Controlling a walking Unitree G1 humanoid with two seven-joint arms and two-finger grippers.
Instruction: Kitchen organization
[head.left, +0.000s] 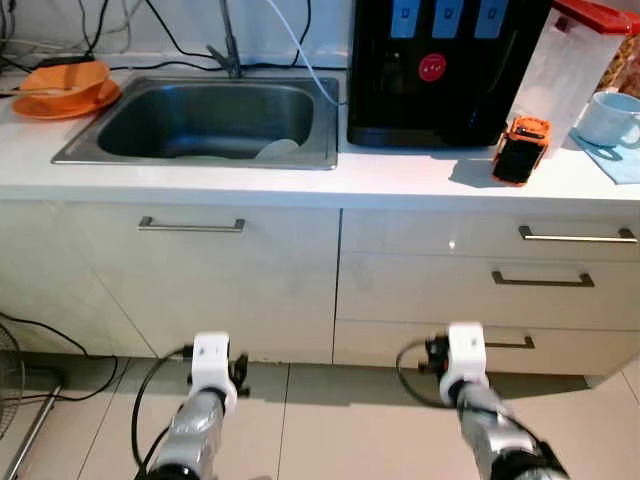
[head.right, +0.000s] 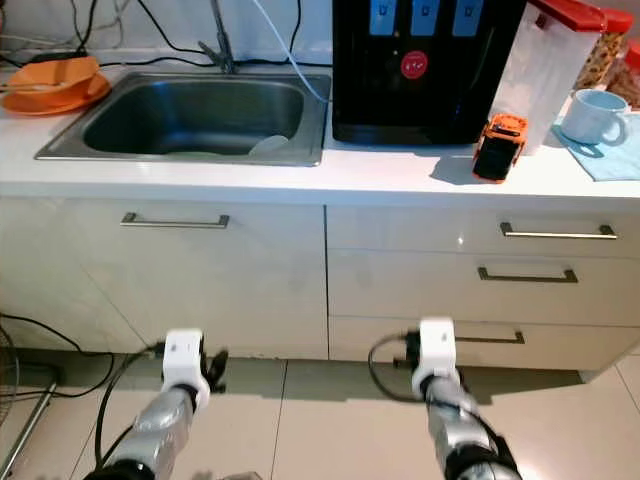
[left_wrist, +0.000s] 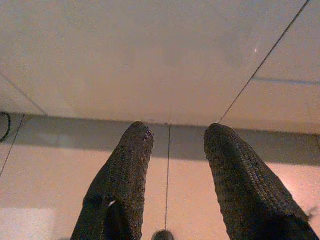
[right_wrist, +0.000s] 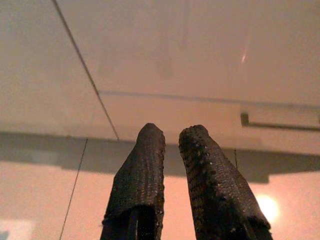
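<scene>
I stand facing a white kitchen counter (head.left: 400, 180) with a steel sink (head.left: 200, 160) set into it. A pale dish (head.left: 278, 148) lies in the sink's basin. Orange bowls (head.left: 65, 85) are stacked left of the sink. To the right stand a black water dispenser (head.left: 440, 70), a small orange-and-black device (head.left: 520, 150), a clear canister with a red lid (head.left: 570, 60) and a white mug (head.left: 607, 118) on a blue cloth (head.left: 622, 162). Both arms are held low before the cabinets. My left gripper (left_wrist: 177, 132) is open and empty. My right gripper (right_wrist: 172, 131) is partly open and holds nothing.
Below the counter are a cupboard door with a bar handle (head.left: 190, 224) and a stack of drawers (head.left: 540, 280) on the right. A fan guard (head.left: 10, 375) and black cables (head.left: 60, 345) lie on the tiled floor at the left. Wires hang behind the tap (head.left: 228, 45).
</scene>
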